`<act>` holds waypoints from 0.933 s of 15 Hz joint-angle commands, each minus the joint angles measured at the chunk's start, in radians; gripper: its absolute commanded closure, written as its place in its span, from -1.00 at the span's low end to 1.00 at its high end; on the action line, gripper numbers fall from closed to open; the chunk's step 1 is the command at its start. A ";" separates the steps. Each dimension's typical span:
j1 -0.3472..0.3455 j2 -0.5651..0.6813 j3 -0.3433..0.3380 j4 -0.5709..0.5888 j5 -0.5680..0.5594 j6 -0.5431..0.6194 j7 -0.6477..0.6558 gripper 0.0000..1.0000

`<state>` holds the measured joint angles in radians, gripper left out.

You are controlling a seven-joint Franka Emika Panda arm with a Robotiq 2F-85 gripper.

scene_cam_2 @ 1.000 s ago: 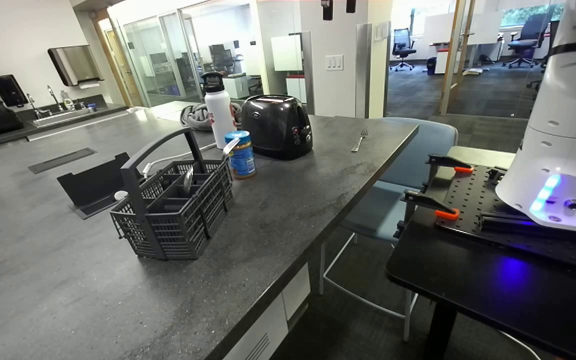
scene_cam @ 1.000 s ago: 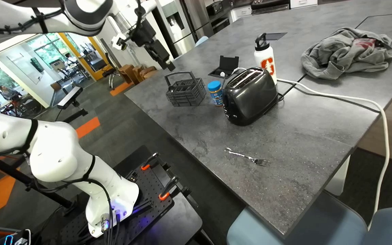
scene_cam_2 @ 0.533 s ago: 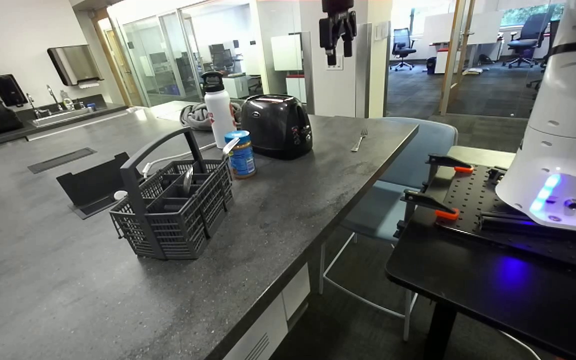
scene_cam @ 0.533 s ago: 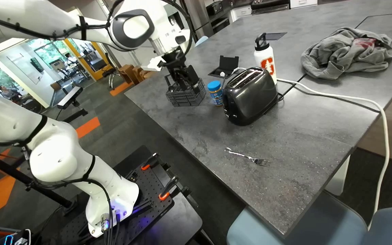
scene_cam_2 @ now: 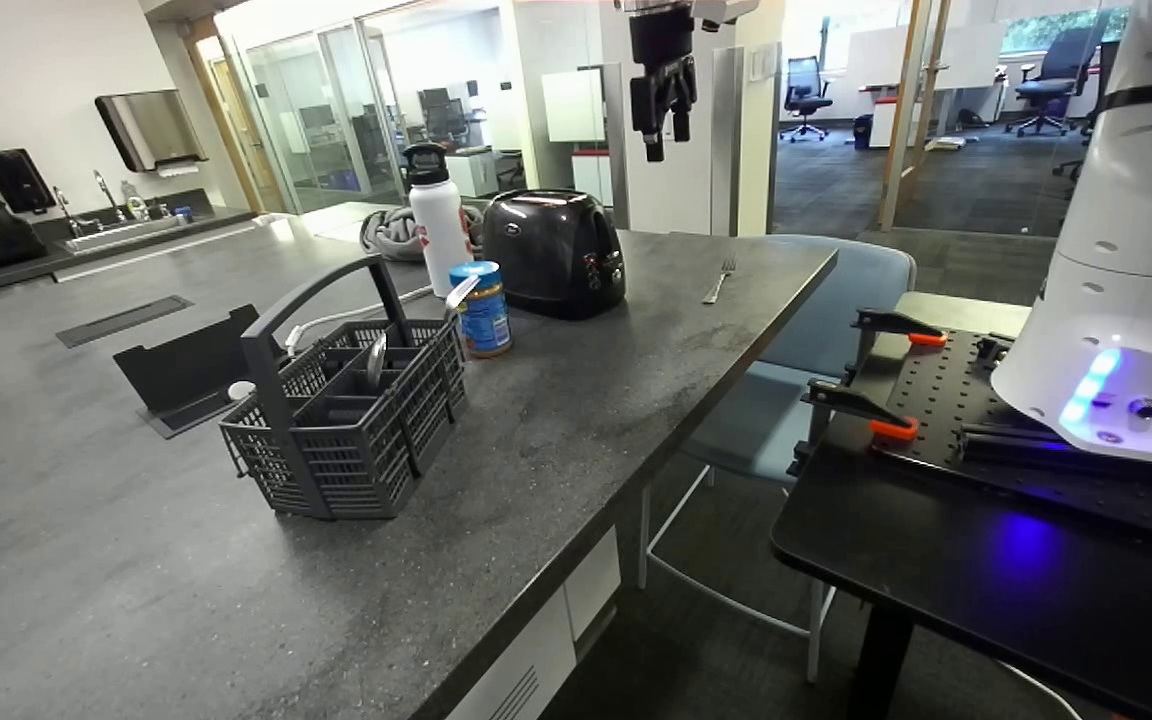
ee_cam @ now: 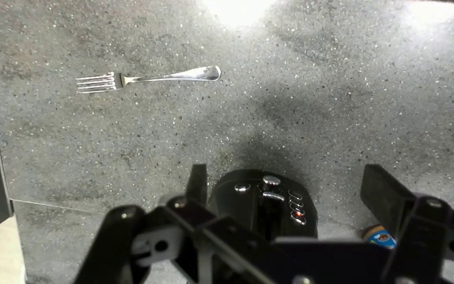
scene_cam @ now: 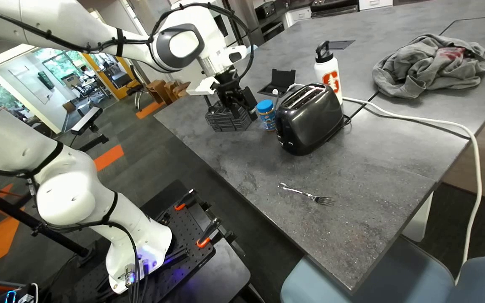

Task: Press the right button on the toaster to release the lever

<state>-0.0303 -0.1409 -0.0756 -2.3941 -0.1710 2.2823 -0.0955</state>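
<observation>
Hand [ee_cam: 285, 170] lower than before, spread wide, black toaster [scene_cam_2: 551, 255] apart, below it

We can read one thing: a red block S [scene_cam: 331, 80] on the white bottle [scene_cam: 329, 71], past the toaster [scene_cam: 310, 118] from the jaws. Oval badge [scene_cam_2: 513, 230] on the toaster, lower than the jaws: too small for us. Jar label [ee_cam: 383, 238], partly behind a jaw in the wrist view: can't make out. Red mark [scene_cam: 451, 53] on grey cloth [scene_cam: 421, 69], well apart from the jaws: unreadable.

Wrist view downward — all 3 share the toaster [scene_cam: 310, 118].
</observation>
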 commanded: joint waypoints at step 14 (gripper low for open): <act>-0.088 0.396 -0.042 0.179 -0.004 0.171 -0.502 -1.00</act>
<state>-0.1203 0.1593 -0.1467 -2.2983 -0.1642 2.4860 -0.6464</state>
